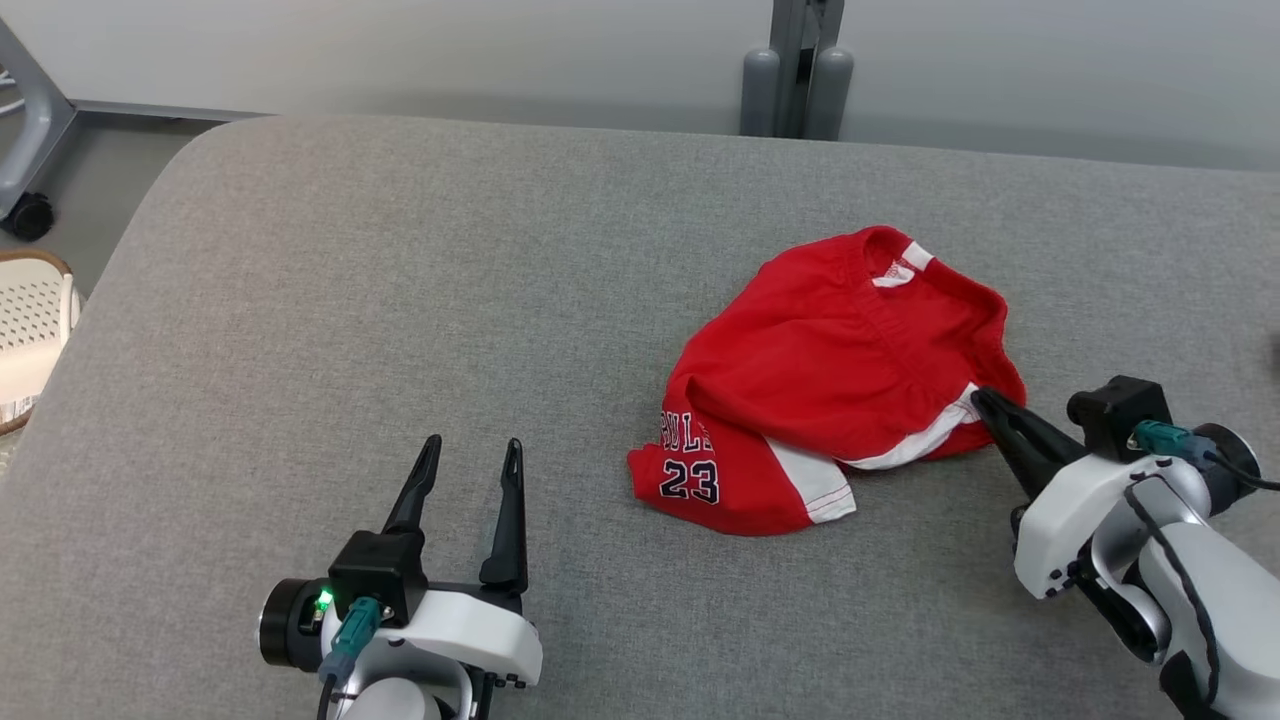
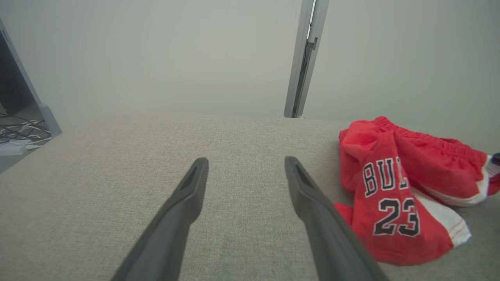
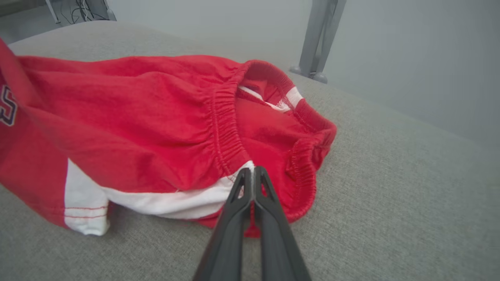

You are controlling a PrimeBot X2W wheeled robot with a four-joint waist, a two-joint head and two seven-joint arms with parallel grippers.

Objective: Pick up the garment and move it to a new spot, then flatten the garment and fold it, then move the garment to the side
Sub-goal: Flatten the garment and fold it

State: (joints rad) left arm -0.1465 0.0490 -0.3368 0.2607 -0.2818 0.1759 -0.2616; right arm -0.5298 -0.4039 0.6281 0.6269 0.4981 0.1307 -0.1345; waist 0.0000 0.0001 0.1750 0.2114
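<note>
**Right gripper nipped the shorts' edge on the grey counter**

The red shorts (image 1: pixel 840 370) lay bunched in a heap on the right half of the counter (image 1: pixel 400 300). The elastic waistband faced the far edge. One leg, with a white side panel and the number 23 under partly hidden lettering, flopped toward the near side.

And there was the right gripper (image 1: pixel 985 402), in from the right, its two dark fingers pressed tight together. It was pinching the white-trimmed edge at the heap's right side, just below the gathered waistband. The cloth at that spot was raised off the counter.

Over on the left, the left gripper (image 1: pixel 473 448) hovered near the front edge. Its fingers were spread wide and pointed away across the counter, well apart from the shorts off to its right.

Now the surface: a broad counter covered in grey woven fabric, padded by the look of it. Its far left corner was rounded, and the cover was flat and smooth all around the heap.

Behind it stood a plain pale wall (image 1: pixel 450 50), with a grey metal post (image 1: pixel 800 60) rising at the far edge between two rounded grey stubs. Off the left end there was grey floor (image 1: pixel 110 170), a black castor (image 1: pixel 28 215) under a grey frame, and the edge of a white lattice basket (image 1: pixel 30 330). The left wrist view caught a tangle of cables (image 2: pixel 23 132) on the floor past that corner.
</note>
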